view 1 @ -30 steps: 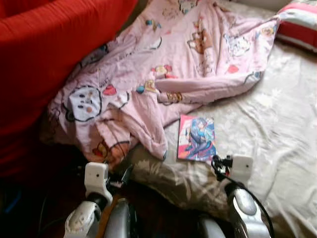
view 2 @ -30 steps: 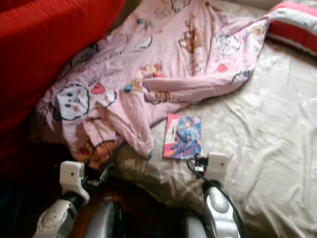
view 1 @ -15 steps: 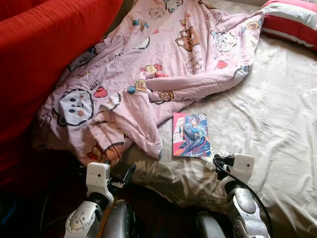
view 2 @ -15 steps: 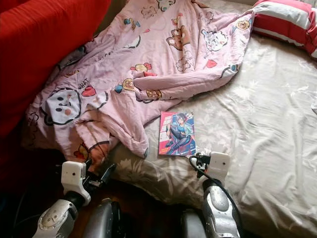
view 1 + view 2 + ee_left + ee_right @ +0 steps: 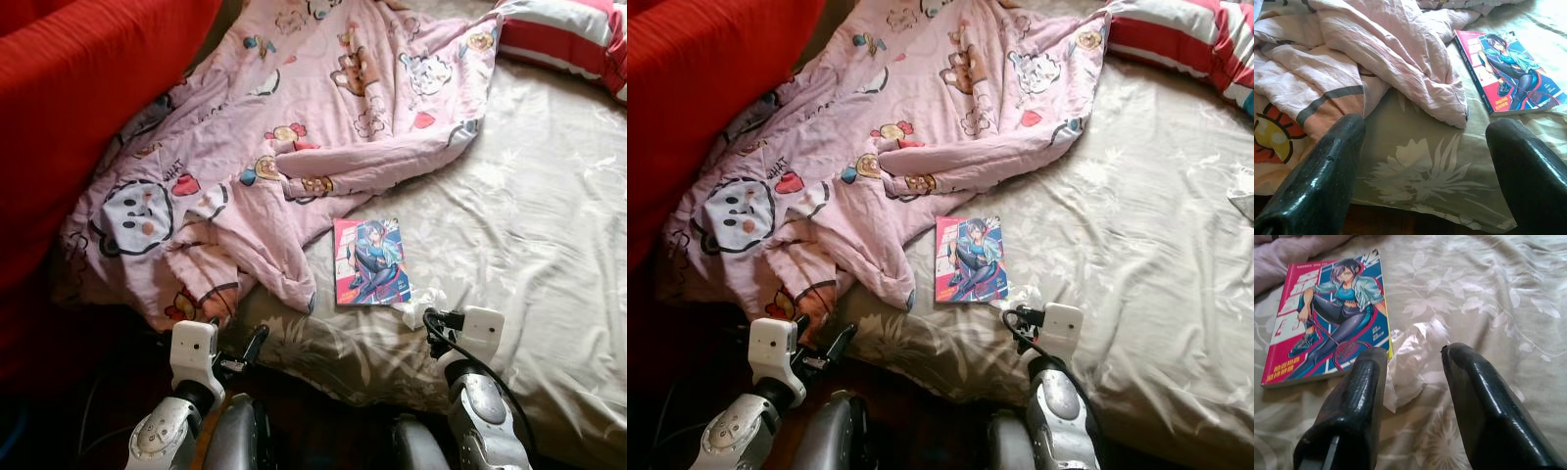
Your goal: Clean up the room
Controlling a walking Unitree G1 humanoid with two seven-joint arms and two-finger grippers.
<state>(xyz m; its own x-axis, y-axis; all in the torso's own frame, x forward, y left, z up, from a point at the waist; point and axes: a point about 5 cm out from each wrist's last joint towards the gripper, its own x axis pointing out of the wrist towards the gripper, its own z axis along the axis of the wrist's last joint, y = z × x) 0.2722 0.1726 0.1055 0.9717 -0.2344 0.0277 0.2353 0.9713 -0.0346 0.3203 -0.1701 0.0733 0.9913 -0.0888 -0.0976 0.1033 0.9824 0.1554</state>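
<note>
Crumpled white tissue (image 5: 1409, 363) lies on the beige floral bedsheet (image 5: 529, 225), touching the near corner of a manga book (image 5: 369, 261) whose cover shows a dark-haired figure in blue on pink and red. The book rests flat, just beside the trailing edge of a pink cartoon-print blanket (image 5: 294, 137) that spreads toward a red sofa (image 5: 88, 108) on the robot's left. A red-and-white striped pillow (image 5: 573, 34) sits at the far right corner of the bed.

The right gripper (image 5: 1413, 382) hangs just over the tissue, its two black fingers (image 5: 1364, 401) parted with the paper showing between them, not clamped on it. The left gripper (image 5: 1425, 161) is held at the near edge of the mattress, fingers (image 5: 1327, 166) spread wide and holding nothing, pointed toward a blanket fold and the book beyond.
</note>
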